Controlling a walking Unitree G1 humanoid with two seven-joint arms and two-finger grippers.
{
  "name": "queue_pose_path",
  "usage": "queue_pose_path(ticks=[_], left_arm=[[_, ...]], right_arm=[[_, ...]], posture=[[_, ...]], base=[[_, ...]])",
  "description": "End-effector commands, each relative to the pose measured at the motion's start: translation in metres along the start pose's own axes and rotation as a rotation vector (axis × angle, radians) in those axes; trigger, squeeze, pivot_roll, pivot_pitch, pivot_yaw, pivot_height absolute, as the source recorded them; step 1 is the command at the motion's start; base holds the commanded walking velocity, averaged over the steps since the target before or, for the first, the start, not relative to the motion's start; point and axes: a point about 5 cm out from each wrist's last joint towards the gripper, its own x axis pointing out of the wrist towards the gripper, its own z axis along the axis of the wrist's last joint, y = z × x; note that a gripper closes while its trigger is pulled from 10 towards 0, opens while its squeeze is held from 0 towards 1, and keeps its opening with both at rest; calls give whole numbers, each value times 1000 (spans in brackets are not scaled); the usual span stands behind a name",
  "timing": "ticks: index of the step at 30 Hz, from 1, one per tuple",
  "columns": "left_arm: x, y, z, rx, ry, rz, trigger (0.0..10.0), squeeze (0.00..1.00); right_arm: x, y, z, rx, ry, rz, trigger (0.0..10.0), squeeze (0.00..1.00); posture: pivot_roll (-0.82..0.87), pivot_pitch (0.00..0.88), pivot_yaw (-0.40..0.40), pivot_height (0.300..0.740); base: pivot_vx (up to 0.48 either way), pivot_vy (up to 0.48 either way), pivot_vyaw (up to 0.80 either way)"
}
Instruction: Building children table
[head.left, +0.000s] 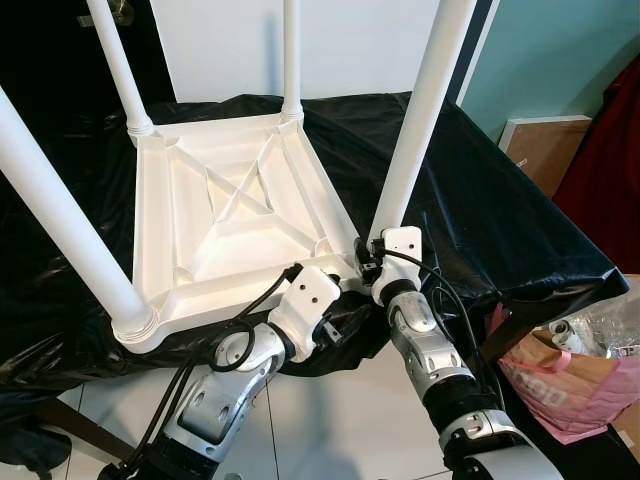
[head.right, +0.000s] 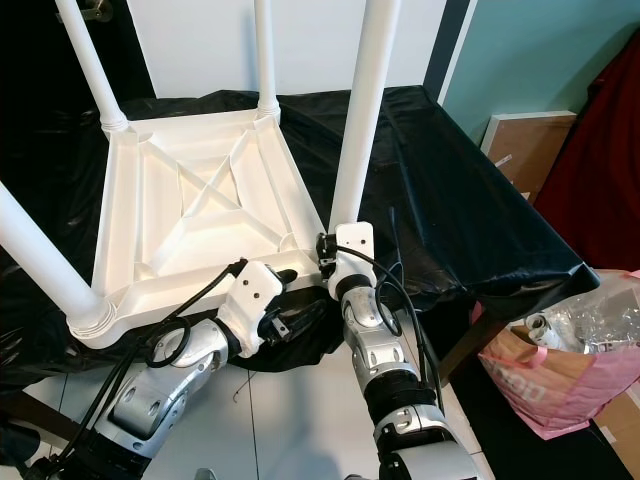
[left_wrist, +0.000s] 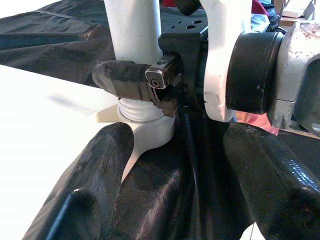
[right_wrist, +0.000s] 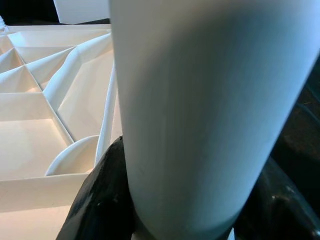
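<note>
Right gripper (head.left: 372, 252) clamped around white table leg (head.left: 420, 110).

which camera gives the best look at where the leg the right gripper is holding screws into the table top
The left wrist view: it shows the threaded joint under the right gripper, whose fingers clamp the leg. Both eye views show part of the leg on the upturned table top, its base hidden behind the wrist. The right wrist view shows the leg shaft close up.
</note>
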Motion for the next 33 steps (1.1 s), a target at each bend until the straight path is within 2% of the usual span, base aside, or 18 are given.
queue_pose_path(ticks=[1,6,10,16,17,18,19,24,27,33], left_arm=[[0,-4,-1,-3,3,-40,10000,0],[-1,-4,-1,-4,2,-40,10000,0],[-1,-6,-1,-2,2,-46,10000,0],[0,-7,0,-1,0,-51,10000,0],[0,-7,0,0,1,-53,10000,0],[0,-6,0,1,1,-53,10000,0],[0,-5,0,2,2,-54,10000,0],[0,-4,0,8,3,-57,10000,0],[1,-3,0,14,3,-67,10000,0],[5,-3,3,15,-7,-71,10000,0]], right_arm=[[-3,4,-3,9,20,19,10000,1000],[-4,3,-1,25,-2,41,10000,1000],[-9,-5,4,36,-49,97,10000,1000],[-14,-16,2,44,-51,150,10000,1000],[-17,-23,1,41,-42,192,10000,533],[-18,-27,0,39,-36,221,10000,533],[-19,-33,1,26,-35,252,10000,0],[-19,-45,3,-16,-27,324,10000,0],[-14,-54,7,-64,-3,434,10000,0],[-3,-56,12,-116,26,540,10000,0]], posture=[[40,62,-77,740],[39,62,-77,740],[37,57,-74,740],[36,53,-72,740],[35,49,-69,740],[35,49,-69,740],[32,46,-64,740],[30,44,-61,740],[22,37,-53,740],[19,26,-50,740]], base=[[0,0,0],[0,0,0],[0,0,0],[0,0,0],[0,0,0],[0,0,0],[0,0,0],[0,0,0],[0,0,0],[0,0,0]])
